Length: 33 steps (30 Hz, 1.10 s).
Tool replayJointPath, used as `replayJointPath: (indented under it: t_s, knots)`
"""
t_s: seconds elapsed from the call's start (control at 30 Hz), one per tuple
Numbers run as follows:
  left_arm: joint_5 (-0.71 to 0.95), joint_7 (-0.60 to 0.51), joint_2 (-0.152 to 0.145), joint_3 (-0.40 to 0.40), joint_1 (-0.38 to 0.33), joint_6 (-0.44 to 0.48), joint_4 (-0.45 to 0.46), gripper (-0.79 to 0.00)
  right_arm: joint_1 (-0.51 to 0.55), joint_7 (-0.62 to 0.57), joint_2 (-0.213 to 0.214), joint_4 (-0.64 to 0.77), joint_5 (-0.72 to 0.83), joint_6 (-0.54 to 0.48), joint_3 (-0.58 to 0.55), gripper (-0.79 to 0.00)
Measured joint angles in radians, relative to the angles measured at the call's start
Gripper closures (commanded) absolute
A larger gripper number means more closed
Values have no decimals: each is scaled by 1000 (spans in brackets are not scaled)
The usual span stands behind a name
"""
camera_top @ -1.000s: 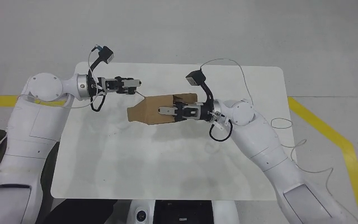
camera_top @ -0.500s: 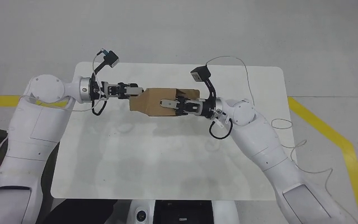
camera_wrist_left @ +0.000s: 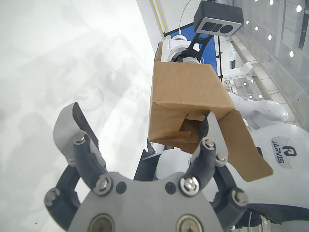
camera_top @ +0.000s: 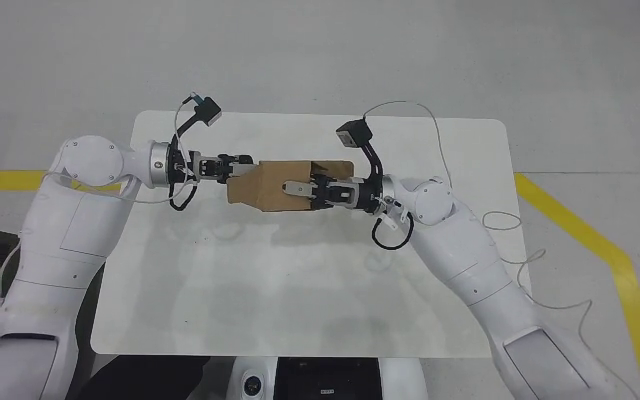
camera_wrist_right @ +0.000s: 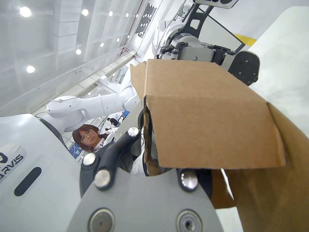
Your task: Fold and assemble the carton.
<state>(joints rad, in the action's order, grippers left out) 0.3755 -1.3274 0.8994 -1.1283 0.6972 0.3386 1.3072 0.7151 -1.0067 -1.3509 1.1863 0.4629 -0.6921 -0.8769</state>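
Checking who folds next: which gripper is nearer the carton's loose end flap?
Left. The left gripper sits open right at the flap, one finger beside it; the right gripper grips the carton from its far end.

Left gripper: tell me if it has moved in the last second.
Yes. The left gripper has shifted a little, staying close to the carton's end.

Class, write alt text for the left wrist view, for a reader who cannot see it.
The open left gripper faces a brown carton held above the white table, with one fingertip at the carton's open end. A loose flap sticks out beside that finger.
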Motion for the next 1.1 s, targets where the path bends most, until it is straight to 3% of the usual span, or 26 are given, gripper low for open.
replayJointPath:
  t_s: [0.47,0.83,1.1]
  knots:
    - [6,4,1,1,0,-5,-12,-785,-8,13,-2,-21,-25,-15,-18,0]
    - [88,2,-3,-41,-9,-29,-56,-785,12,80,28,-22,-205,37,-104,0]
    - [28,32,-9,-57,8,8,20,-785,18,104,29,-3,-255,73,-94,0]
